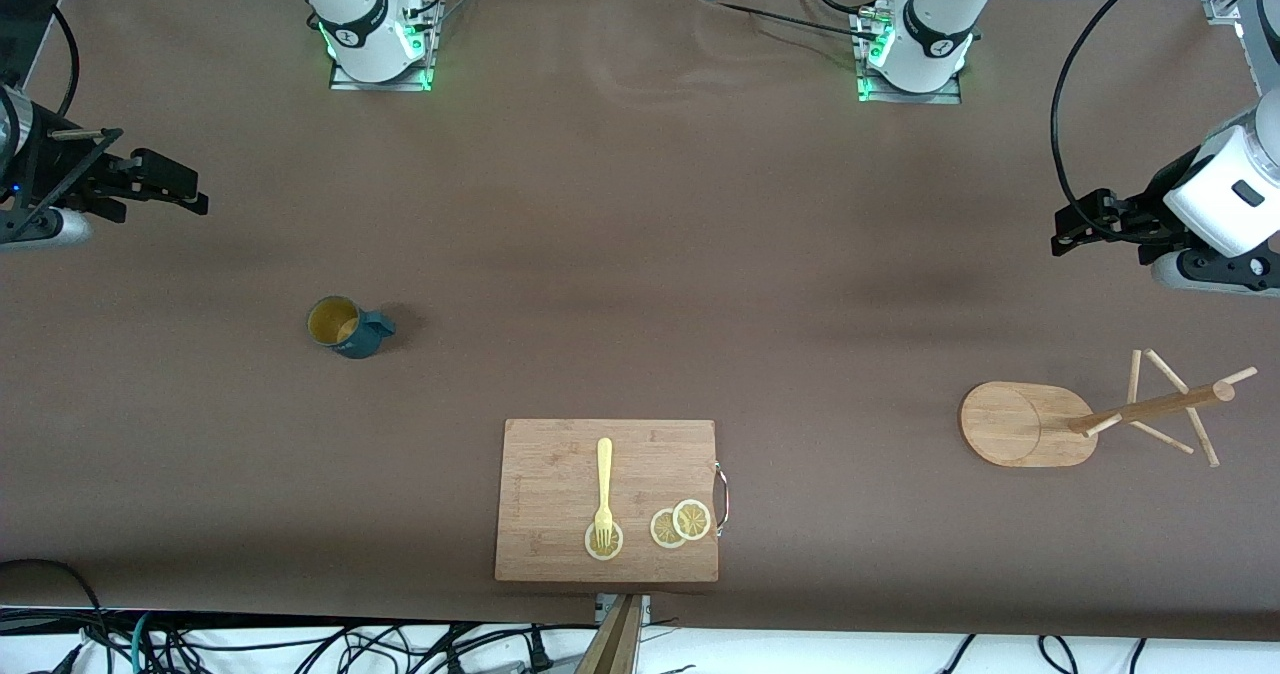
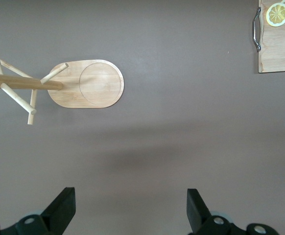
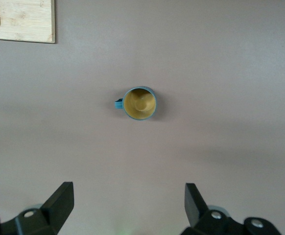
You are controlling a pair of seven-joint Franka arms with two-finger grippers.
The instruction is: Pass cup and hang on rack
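both pincers, left pincer (image 2: 128, 215) and right pincer (image 3: 128, 213), wide apart, empty

rack (image 2: 86, 84): post top cut off at left wrist view's edge | cutting board (image 3: 22, 22): only a corner shows, right wrist view | cup (image 1: 345, 326): lettering unreadable

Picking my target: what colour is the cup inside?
Yellowish inside, dark teal outside; the cup shows best in the right wrist view.
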